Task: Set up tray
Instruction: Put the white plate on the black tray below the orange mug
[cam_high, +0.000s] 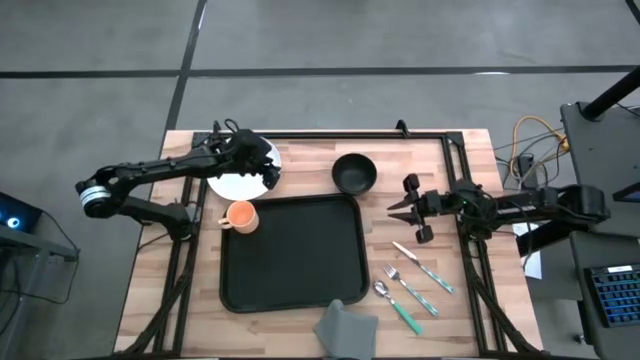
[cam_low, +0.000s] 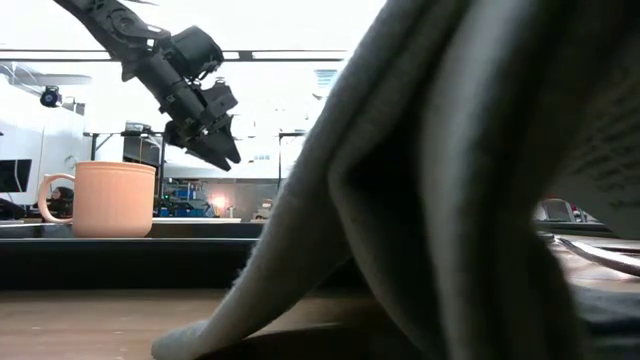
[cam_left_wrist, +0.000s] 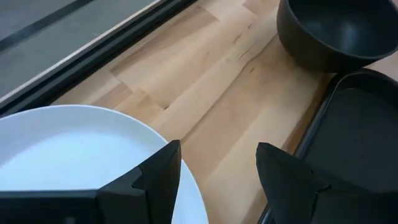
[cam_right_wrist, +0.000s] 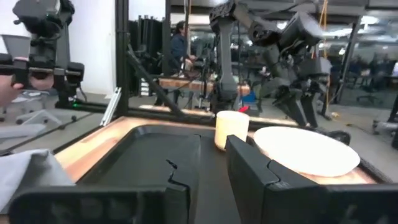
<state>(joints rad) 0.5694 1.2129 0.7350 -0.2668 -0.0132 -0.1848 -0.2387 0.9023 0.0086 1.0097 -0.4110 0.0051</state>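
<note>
Starting out, we are seeing the large black rectangular plastic tray (cam_high: 290, 252) lying bare at table centre; our left gripper (cam_high: 268, 172), half open, empty, is hovering over the round white plate (cam_high: 235, 183) at eleven o'clock; right gripper (cam_high: 402, 208), partly open, empty, is waiting at three o'clock.

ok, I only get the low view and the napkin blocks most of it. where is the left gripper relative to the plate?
Observer: The left gripper hangs over the white plate's rim. Its fingers are open, one over the plate and one over bare wood.
Operator: anything loaded on the tray?
Observer: No, the high view shows the tray's floor is bare. The mug stands at the corner nearest the plate, but I can't tell whether it is on the rim or beside it.
Operator: and the right arm?
Observer: The right gripper hovers right of the tray, near the black bowl, holding nothing.
</note>
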